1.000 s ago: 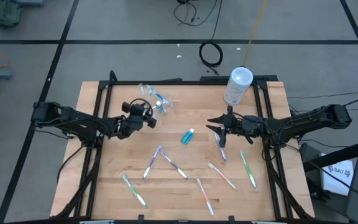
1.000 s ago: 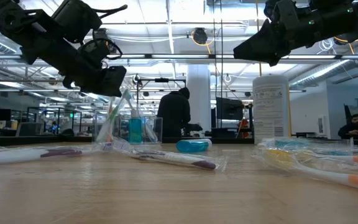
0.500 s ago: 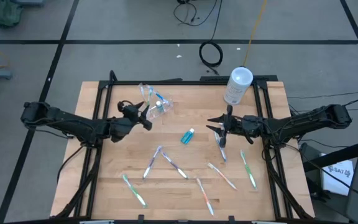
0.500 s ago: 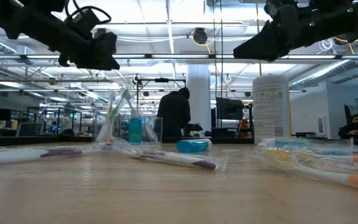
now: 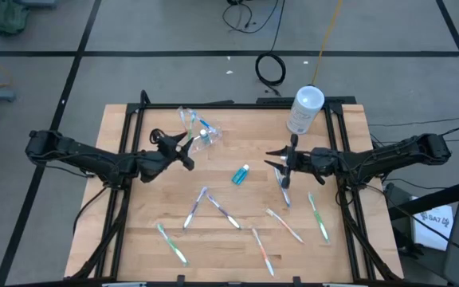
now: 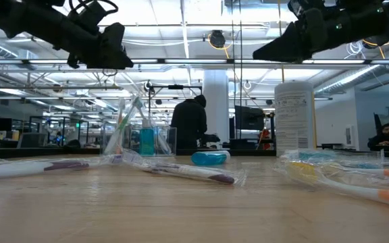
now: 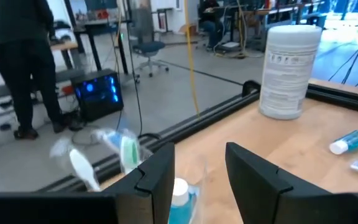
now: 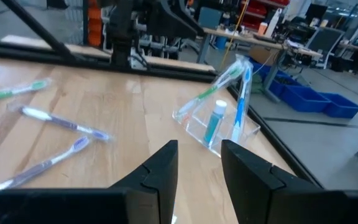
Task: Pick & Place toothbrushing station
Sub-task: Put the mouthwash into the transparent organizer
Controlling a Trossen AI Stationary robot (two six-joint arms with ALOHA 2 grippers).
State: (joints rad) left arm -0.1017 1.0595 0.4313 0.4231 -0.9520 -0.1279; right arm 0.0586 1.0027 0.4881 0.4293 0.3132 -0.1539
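Hovering with parted, empty fingers, our left gripper [image 5: 183, 149] sits just short of the clear box [image 5: 198, 127]; we judge it light, rigid and slippery, best pinched at an edge. Our right gripper [image 5: 278, 160], likewise open, waits above a toothbrush [image 5: 284, 194]. The box's contents are easily told apart.

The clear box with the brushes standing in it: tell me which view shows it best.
The right wrist view: the clear box stands unobstructed, two brushes and a tube visible inside. The high view shows it small from above, the low view distant, and the left wrist view blurred behind the fingers.
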